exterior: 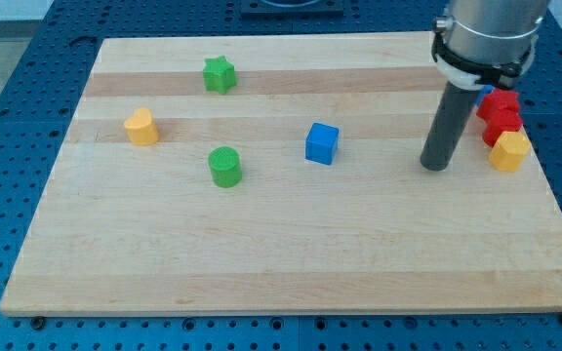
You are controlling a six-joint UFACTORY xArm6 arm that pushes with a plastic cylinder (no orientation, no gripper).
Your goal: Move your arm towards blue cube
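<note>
The blue cube (322, 143) sits on the wooden board (291, 263) a little right of centre. My tip (436, 166) rests on the board to the cube's right, about a hundred pixels away and slightly lower in the view, with bare board between them. The dark rod rises from the tip to the arm's grey body at the view's top right.
A green star block (220, 74) lies at the top left, a yellow heart-shaped block (141, 127) at the left and a green cylinder (225, 167) left of the cube. Two red blocks (500, 112) and a yellow block (509, 150) cluster just right of my tip.
</note>
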